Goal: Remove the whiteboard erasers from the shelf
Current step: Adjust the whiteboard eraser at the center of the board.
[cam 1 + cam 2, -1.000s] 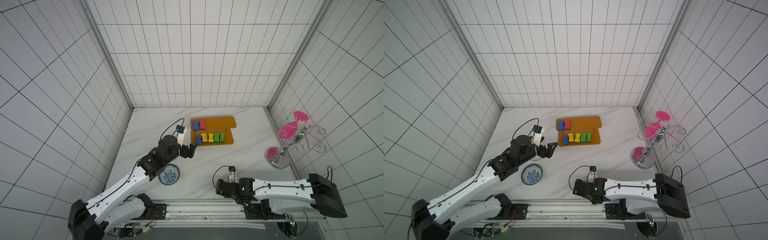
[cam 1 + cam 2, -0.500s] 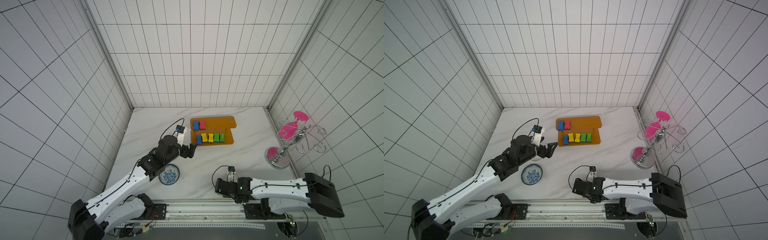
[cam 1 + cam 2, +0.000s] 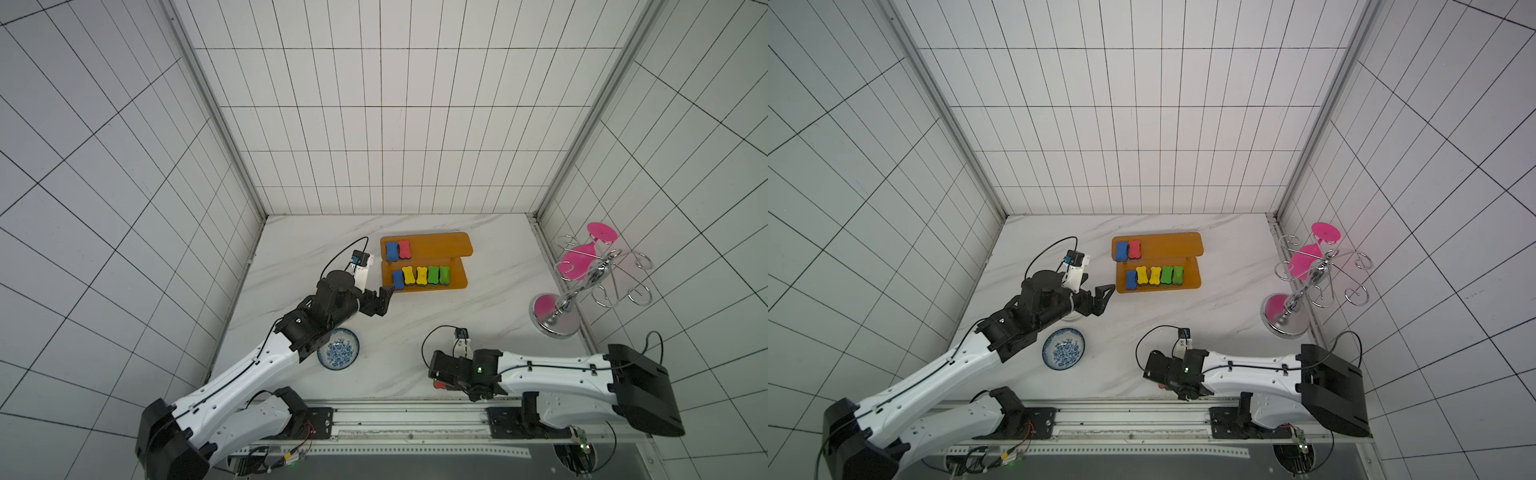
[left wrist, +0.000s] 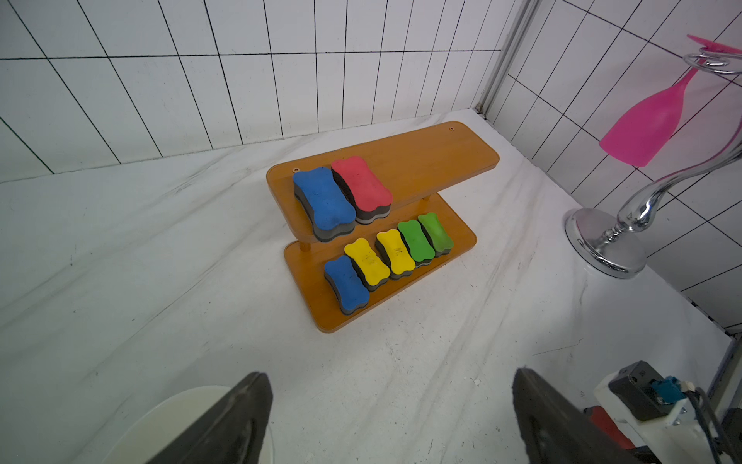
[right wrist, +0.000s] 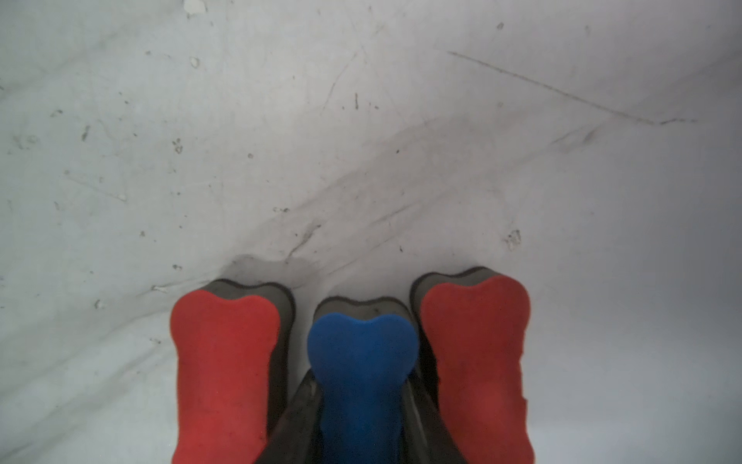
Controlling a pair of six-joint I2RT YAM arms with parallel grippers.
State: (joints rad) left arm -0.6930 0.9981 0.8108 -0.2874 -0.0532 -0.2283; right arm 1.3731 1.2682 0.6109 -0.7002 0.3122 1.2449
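The orange shelf (image 3: pixel 440 249) (image 3: pixel 1167 245) (image 4: pixel 433 160) stands at the back of the table. A blue eraser (image 3: pixel 392 250) and a red eraser (image 3: pixel 404 249) lie on its upper board. On its lower board lie one blue (image 4: pixel 347 285), two yellow (image 4: pixel 367 263) and two green erasers (image 4: pixel 417 241). My left gripper (image 3: pixel 384 301) (image 4: pixel 389 377) hangs open and empty just in front of the shelf's left end. Low at the table's front, my right gripper (image 3: pixel 436 374) (image 5: pixel 363 381) is shut on a blue eraser (image 5: pixel 361 349). That eraser lies between two red erasers (image 5: pixel 225 361) (image 5: pixel 478 353) on the table.
A blue-patterned bowl (image 3: pixel 338 348) sits at the front left beside the left arm. A white bowl (image 4: pixel 180 426) lies under the left gripper. A chrome stand with a pink glass (image 3: pixel 582 282) stands by the right wall. A metal rail runs along the front edge.
The right gripper's jaws have narrowed onto the blue eraser and the arm has edged slightly left. The left arm has not moved.
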